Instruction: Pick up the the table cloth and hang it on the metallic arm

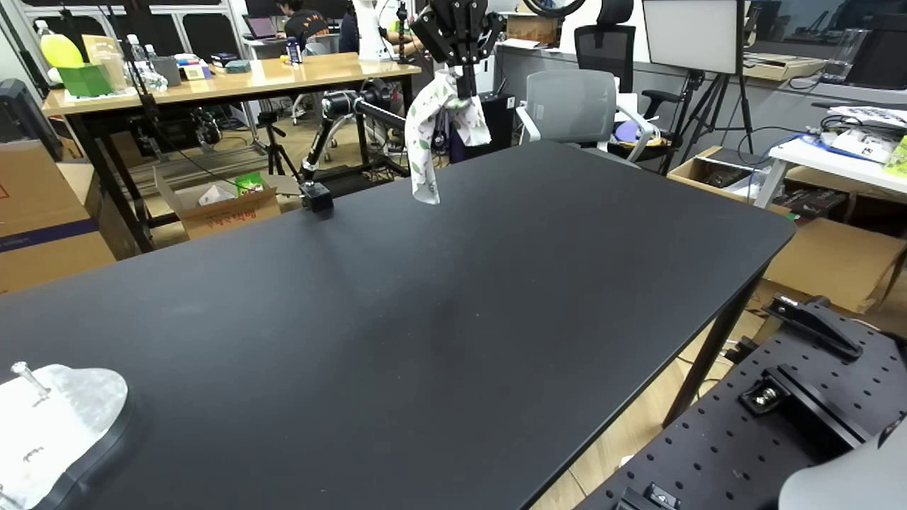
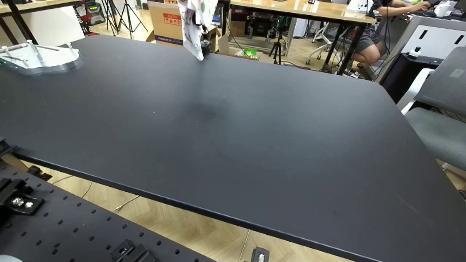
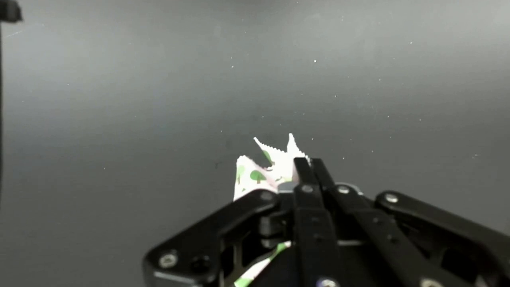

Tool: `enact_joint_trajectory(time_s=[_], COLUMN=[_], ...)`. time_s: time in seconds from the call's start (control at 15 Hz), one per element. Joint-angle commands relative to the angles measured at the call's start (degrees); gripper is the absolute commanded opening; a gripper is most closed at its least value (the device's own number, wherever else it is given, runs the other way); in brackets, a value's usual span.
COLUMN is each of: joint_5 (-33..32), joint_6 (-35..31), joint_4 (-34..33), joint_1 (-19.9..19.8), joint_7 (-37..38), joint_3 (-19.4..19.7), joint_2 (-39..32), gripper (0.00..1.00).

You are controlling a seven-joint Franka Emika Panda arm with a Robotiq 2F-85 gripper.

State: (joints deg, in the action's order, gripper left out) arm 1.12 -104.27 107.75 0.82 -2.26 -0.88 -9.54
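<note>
Our jaws pinch the tree-print cloth (image 1: 427, 117), which hangs above the counter (image 1: 453, 304); the pick-up looks done. Hanging it on the jointed metallic arm (image 1: 340, 105) seems left, though we can't tell whether they touch.

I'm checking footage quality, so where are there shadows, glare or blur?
In both exterior views, a soft shadow darkens the black table; in the wrist view, pale glare streaks its surface, and the gripper looks slightly blurred.
</note>
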Motion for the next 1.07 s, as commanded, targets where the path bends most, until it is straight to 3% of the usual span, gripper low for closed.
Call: enact_joint_trajectory(time_s=[0.0, 0.67, 0.73, 0.8, 1.0], joint_5=[0.7, 2.24, 2.29, 2.38, 2.21], joint_6=[-2.31, -3.41, -3.71, -3.43, -3.14], joint_4=[0.0, -0.81, -0.82, -1.05, -1.54], joint_1=[-0.63, -0.78, -0.79, -0.83, -0.7], joint_7=[-0.78, -3.97, -3.87, -4.05, -4.0], joint_3=[0.27, -0.3, -0.28, -0.28, -0.32], joint_2=[-0.24, -2.26, -2.18, -2.13, -1.65], gripper=[0.01, 0.01, 0.28, 0.28, 0.49])
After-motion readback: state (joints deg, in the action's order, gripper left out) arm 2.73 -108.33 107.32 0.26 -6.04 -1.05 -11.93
